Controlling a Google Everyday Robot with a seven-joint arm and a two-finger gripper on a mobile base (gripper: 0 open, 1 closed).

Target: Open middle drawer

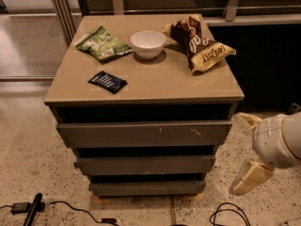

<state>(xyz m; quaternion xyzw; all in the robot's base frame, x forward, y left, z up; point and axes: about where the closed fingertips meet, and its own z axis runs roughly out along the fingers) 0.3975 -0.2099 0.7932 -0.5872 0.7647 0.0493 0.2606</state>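
Observation:
The middle drawer point(146, 165) is the plain grey-brown front panel of medium height in the cabinet, and it stands closed. Above it is the taller panel with pale scratch marks point(146, 133). Below it is the shortest panel point(148, 188). My gripper point(245, 149) is low at the right of the cabinet, at about the height of the middle drawer and clear of it. Its two cream fingers point(250, 178) are spread wide apart and hold nothing.
The cabinet top point(155, 86) carries a green snack bag point(103, 44), a white bowl point(148, 44), a brown chip bag point(200, 44) and a dark blue packet point(107, 82). Black cables point(228, 215) lie on the speckled floor by the cabinet's foot.

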